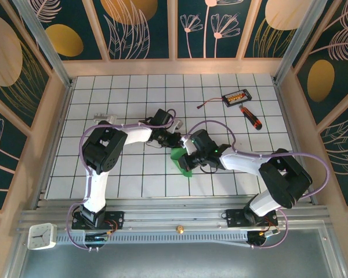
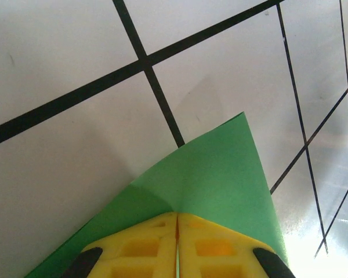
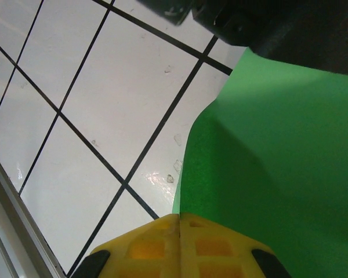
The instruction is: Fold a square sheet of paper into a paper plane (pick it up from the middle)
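Note:
The square sheet of paper [image 1: 181, 160] is bright green and stands bent above the tiled table near its middle. My left gripper [image 1: 173, 141] comes in from the left; in the left wrist view its yellow jaws [image 2: 177, 215] are shut on the paper [image 2: 220, 168], which fans out ahead to a corner. My right gripper [image 1: 189, 155] reaches in from the right; its yellow jaws [image 3: 180, 216] are shut on the sheet's edge, and the curved paper [image 3: 272, 156] rises to the right. The paper plane is out of view.
A black box with orange parts [image 1: 236, 97] and a black-and-orange screwdriver [image 1: 250, 116] lie at the back right. A small white object [image 1: 102, 118] sits at the back left. The left arm's dark body [image 3: 267, 23] hangs close above the paper. Wooden walls [image 1: 57, 110] enclose the table.

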You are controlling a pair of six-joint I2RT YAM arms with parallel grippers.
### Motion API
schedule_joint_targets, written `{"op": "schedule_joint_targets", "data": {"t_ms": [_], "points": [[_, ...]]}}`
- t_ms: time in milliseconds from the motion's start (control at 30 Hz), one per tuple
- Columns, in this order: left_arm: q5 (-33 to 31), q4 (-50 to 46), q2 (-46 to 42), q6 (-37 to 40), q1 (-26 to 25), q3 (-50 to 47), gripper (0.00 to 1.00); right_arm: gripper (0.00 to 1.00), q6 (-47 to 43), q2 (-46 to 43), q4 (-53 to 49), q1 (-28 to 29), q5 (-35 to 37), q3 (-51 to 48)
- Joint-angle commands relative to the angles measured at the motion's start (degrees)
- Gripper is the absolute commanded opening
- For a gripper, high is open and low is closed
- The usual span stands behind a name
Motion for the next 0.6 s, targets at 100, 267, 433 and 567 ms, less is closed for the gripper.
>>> {"op": "schedule_joint_targets", "data": {"t_ms": [100, 267, 433, 567], "points": [[-1.0, -4.4, 3.3, 1.3, -0.7, 0.8, 0.13, 0.06, -1.7, 0.5, 1.5, -1.6, -0.5, -0.5], [-2.8, -5.2, 2.8, 1.4, -0.7, 2.1, 0.26, 0.06, -1.7, -0.2, 1.7, -2.1, -1.0, -1.3], [-3.9, -4.8, 0.2, 0.5, -0.7, 4.1, 0.41, 0.03, -0.3, -1.5, 3.1, -2.1, -2.5, -3.7], [-4.9, -2.4, -3.4, -1.0, -0.7, 4.0, 0.47, 0.02, 1.4, -3.1, 5.5, -2.4, -3.8, -6.0]]}}
